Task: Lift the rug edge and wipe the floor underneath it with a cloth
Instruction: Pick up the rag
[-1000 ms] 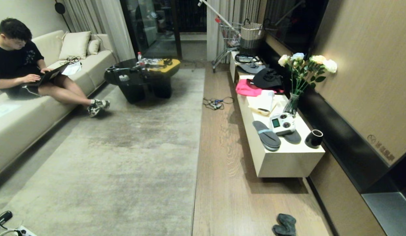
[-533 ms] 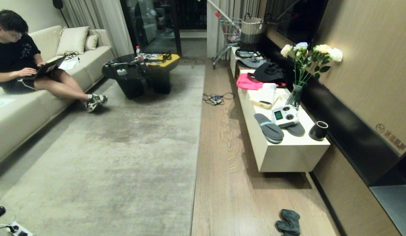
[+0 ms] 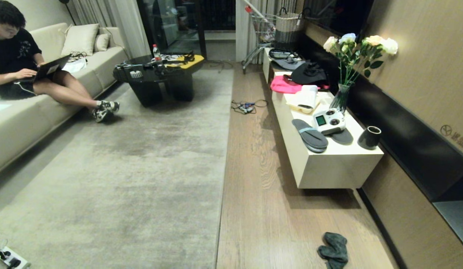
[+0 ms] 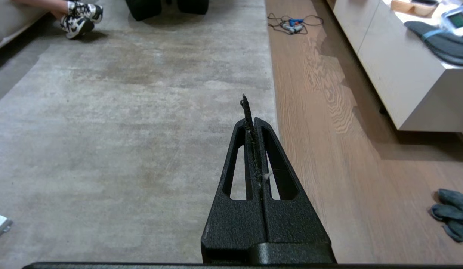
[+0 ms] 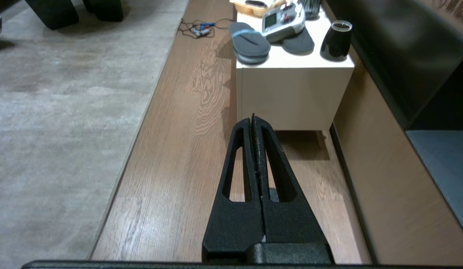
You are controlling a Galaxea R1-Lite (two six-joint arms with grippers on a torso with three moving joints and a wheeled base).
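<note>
Rug edge (image 3: 224, 149) flat (floor (image 3: 261, 186) alongside)

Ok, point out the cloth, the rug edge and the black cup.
cloth (image 3: 334, 251), head view, middle of the crumpled rag.
rug edge (image 3: 223, 179), head view, straight border beside the planks.
black cup (image 3: 369, 137), head view, its side wall.

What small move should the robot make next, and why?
Probably reach the right hand down toward the dark cloth, which lies untouched on the wood floor right of the rug edge. Both hands, the left hand too, are shut, empty and well above the floor.
</note>
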